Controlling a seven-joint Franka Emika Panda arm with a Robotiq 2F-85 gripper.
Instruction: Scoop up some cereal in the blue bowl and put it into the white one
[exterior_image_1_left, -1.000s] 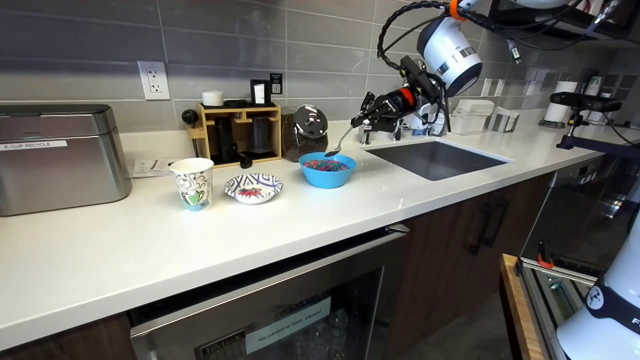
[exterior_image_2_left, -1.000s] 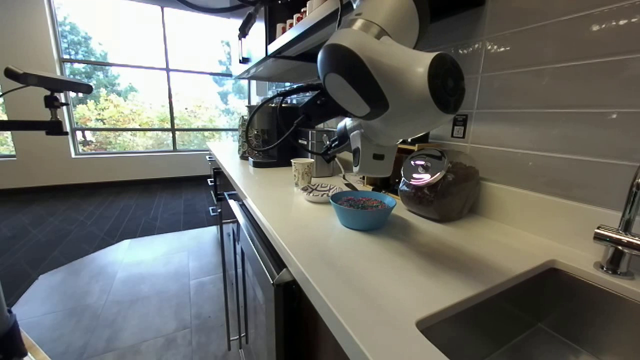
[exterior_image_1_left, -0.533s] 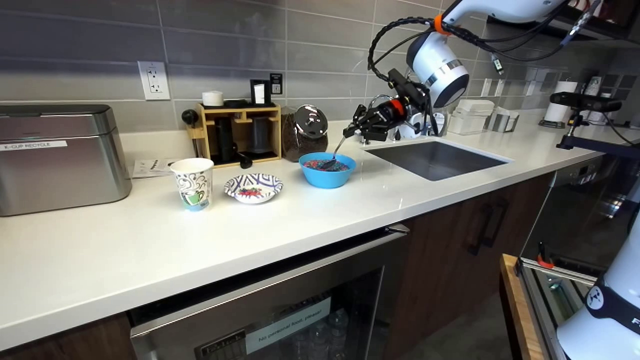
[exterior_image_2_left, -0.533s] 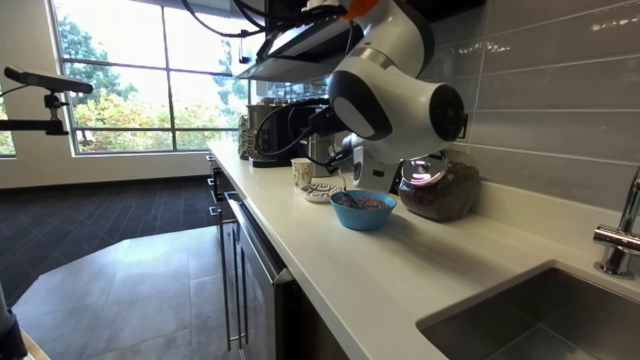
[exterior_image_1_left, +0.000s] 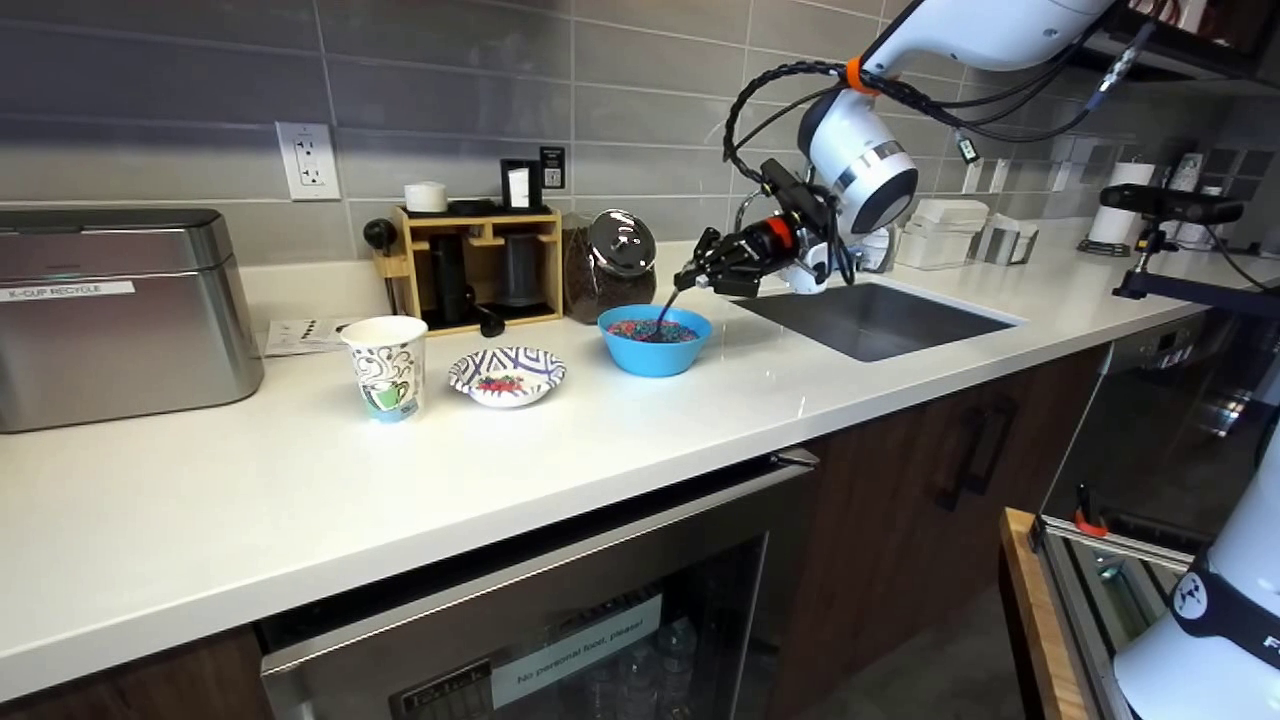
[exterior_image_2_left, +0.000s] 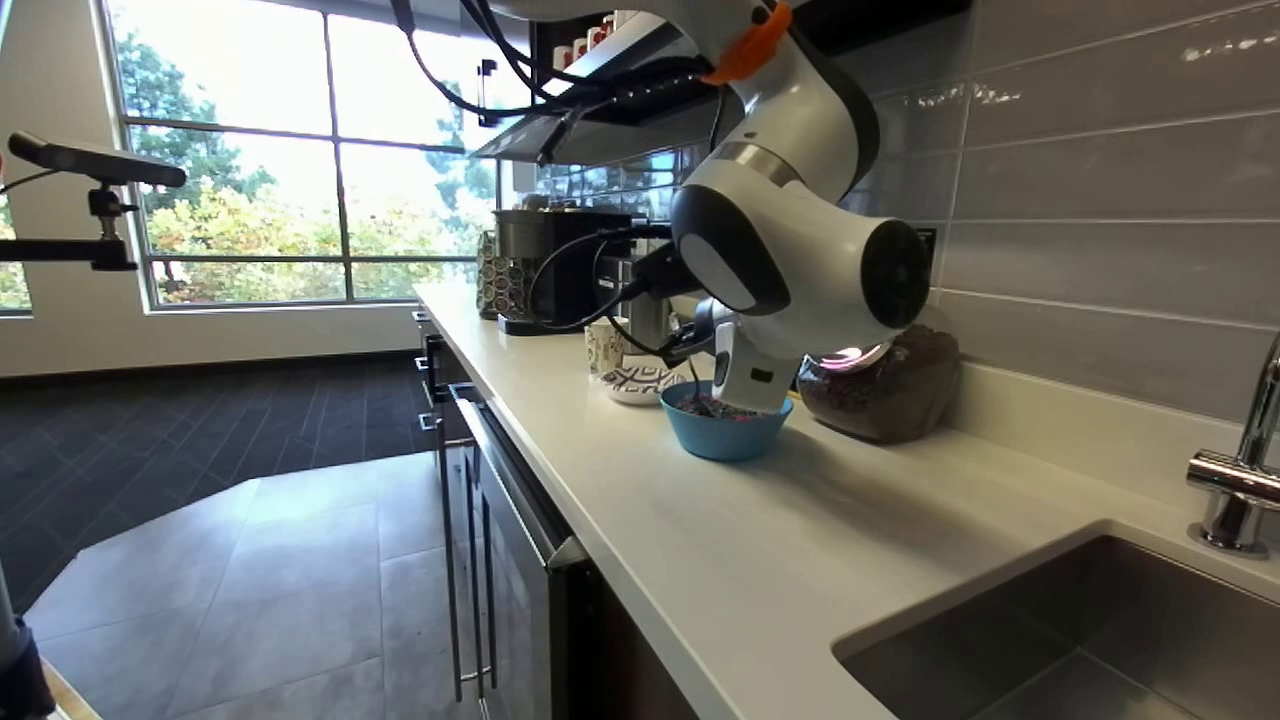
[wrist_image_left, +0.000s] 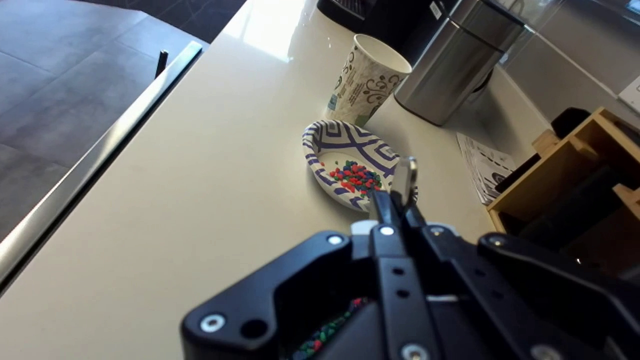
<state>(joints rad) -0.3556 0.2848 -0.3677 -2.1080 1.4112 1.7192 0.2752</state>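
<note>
- The pincer (wrist_image_left: 398, 206) pinches the spoon (wrist_image_left: 404, 181), its tips pressed together on the handle, whose end pokes up right of centre in the wrist view.
- In both exterior views the spoon slopes steeply down into the cereal (exterior_image_1_left: 638, 328) of the blue bowl (exterior_image_1_left: 655, 358); its scoop end is at least partly hidden there, so its load cannot be told.
- The step in hand seems to be scooping. To do it well, the pincer should push the spoon through the cereal, then lower the handle so that the scoop end levels out before rising.
- Pressing hard on the wall could slide or tip the blue bowl on the counter (exterior_image_1_left: 300, 480); a gentle, shallow sweep looks safer.
- The lift should be slow and clear of the rim, as such small pieces would likely roll off a tilted spoon.
- The blue bowl lies just below the pincer near mid-frame in both exterior views, apparently untouched by its tips.
- The white bowl (wrist_image_left: 345, 136) lies ahead of the pincer, above its tips in the wrist view, with a small heap of cereal inside.
</note>
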